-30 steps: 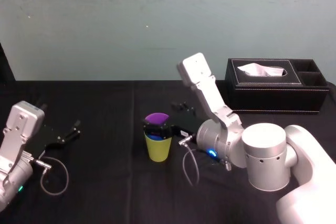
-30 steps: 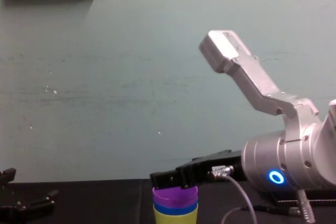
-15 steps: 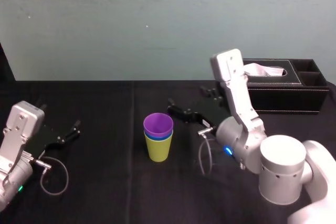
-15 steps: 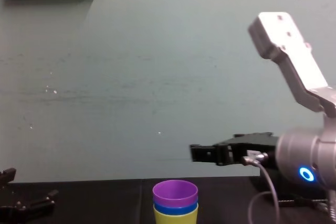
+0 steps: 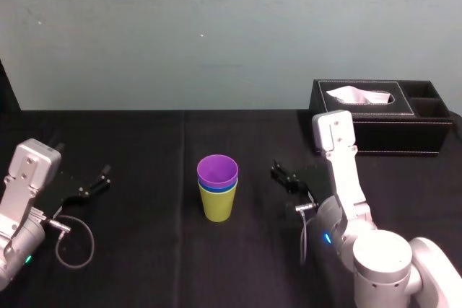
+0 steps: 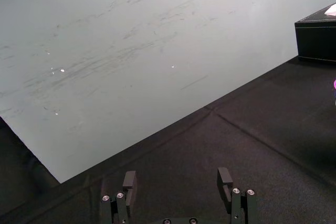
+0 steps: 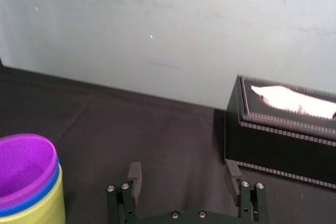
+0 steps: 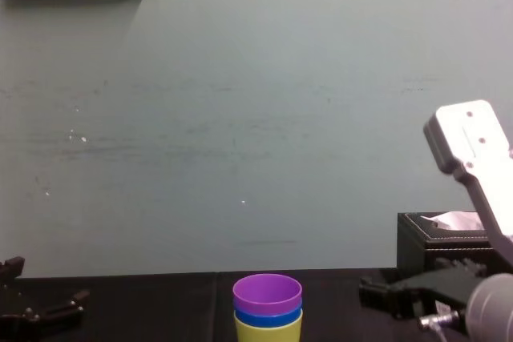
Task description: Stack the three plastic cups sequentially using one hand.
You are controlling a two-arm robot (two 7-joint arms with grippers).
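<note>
Head view, cups: the purple cup sits inside the blue cup, which sits inside the yellow-green cup. They make one upright stack in the middle of the bench.
Head view, right claw: mine, low over the bench to the right of the stack and apart from it, carrying nothing.
Head view, left claw: parked far out on the left.
Left wrist view, left claw: fingers spread, nothing between them.
Right wrist view, right claw: fingers wide apart and empty. The stack's purple rim lies off to one side and the tissue box is ahead.
Chest view, stack: only a thin blue band shows between purple and yellow-green, so I judge the cups well seated and the stacking done.
Risk: the stack looks light and narrow at the base. A sideways sweep of my right arm near it would tip it, and the trailing cable could catch it.
</note>
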